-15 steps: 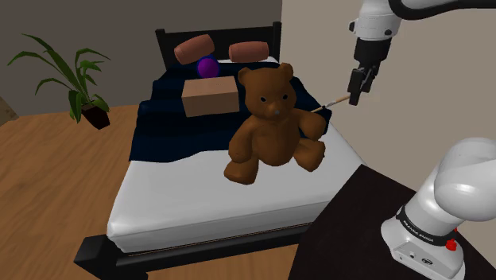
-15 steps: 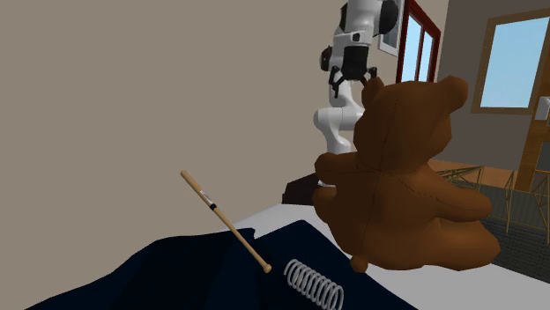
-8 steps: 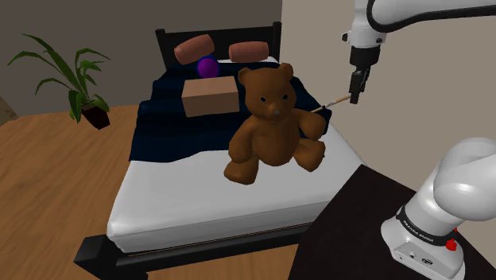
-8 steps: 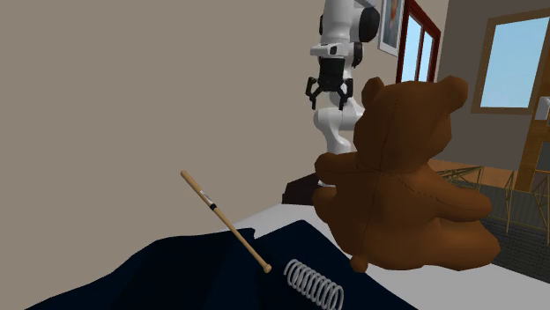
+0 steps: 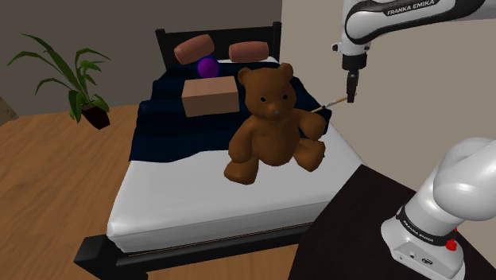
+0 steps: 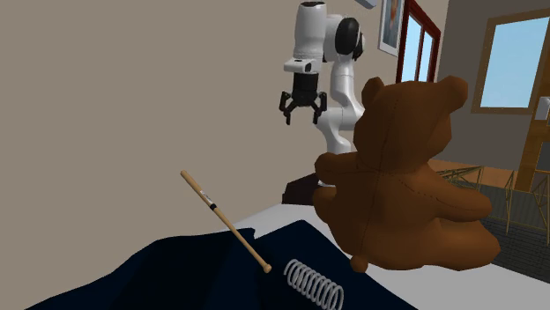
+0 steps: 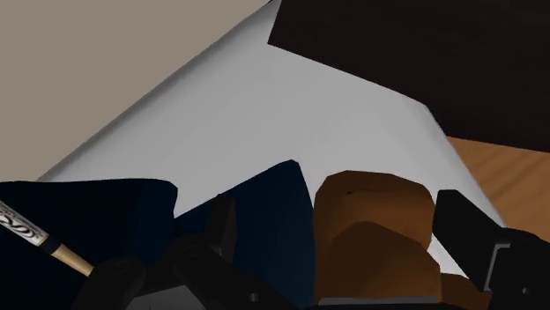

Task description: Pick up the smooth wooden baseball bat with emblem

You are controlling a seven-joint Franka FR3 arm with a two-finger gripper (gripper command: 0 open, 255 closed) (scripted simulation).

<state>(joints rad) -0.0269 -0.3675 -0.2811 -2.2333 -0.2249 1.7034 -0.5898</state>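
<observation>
Bat (image 6: 225,221) lies slanted on the bed (image 5: 215,199), lower left, not yet gripped. Tool (image 6: 299,117) hovers upper centre, fingers apart, empty. Descent, grasp and lift remain.

Bed (image 5: 183,199) with bat (image 5: 332,103), bear (image 5: 270,127), box (image 5: 210,97), blanket (image 5: 171,131)

A bed (image 5: 199,211) with a white mattress and dark headboard (image 5: 218,36) stands mid-frame in the shoulder view on a wooden floor (image 5: 56,191), with a potted plant (image 5: 71,75) at upper left. In the second exterior view, a beige wall (image 6: 106,106) covers the left and bright windows (image 6: 516,62) sit at upper right.
</observation>
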